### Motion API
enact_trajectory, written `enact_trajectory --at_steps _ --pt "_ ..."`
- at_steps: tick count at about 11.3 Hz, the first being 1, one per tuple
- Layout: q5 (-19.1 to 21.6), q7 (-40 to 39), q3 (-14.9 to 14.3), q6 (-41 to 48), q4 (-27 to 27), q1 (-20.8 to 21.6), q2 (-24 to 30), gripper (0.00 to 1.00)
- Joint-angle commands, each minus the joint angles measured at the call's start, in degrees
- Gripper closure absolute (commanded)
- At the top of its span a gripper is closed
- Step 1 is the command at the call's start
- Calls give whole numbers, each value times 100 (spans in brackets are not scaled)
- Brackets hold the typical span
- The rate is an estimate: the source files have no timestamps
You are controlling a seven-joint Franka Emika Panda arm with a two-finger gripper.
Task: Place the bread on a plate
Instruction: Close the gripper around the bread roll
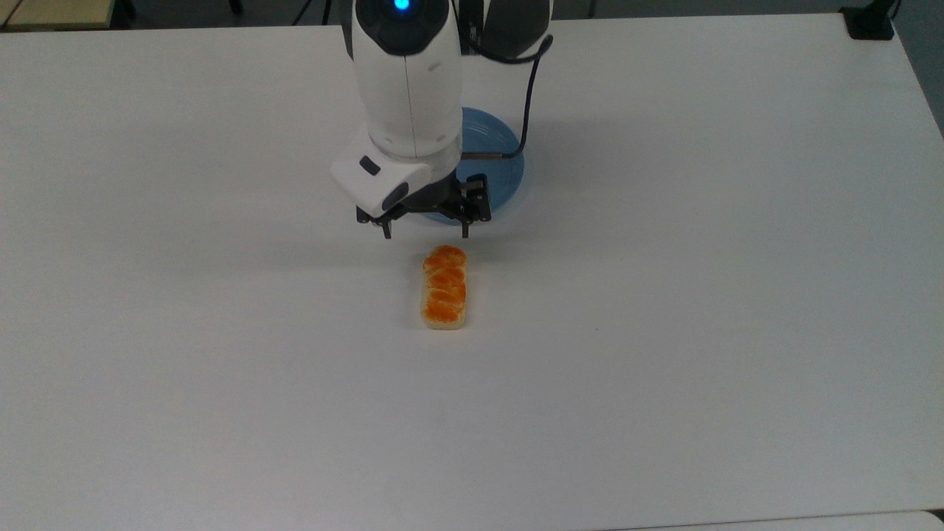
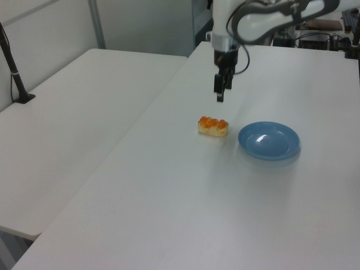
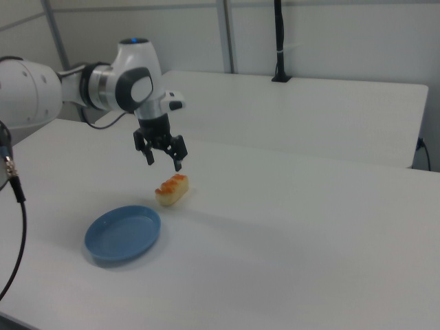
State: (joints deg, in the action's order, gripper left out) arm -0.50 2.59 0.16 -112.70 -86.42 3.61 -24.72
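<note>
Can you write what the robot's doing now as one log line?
phase: reaching | gripper: open, above bread | bread: on table | plate: empty

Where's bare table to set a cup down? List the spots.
Bare table lies all around below the bread in the top view, and to both sides. It is narrow between bread and plate, where the open gripper hangs.

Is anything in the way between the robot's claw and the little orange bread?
Nothing visible. The open end effector hangs above the small oblong orange-topped bread, with only air between. The white table between the bread and the round light-blue plate is bare.
</note>
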Motion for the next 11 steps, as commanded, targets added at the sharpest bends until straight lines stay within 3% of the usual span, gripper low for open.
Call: enact_trajectory --at_steps 1,5,10,11 --pt "-47 -4 -25 -532 106 140 -480 0" --pt "-100 293 -33 -1304 187 280 -1095 1" --pt "-241 294 -42 -1333 169 289 -1123 49" --pt "-232 312 -51 -1324 169 280 -1053 51"
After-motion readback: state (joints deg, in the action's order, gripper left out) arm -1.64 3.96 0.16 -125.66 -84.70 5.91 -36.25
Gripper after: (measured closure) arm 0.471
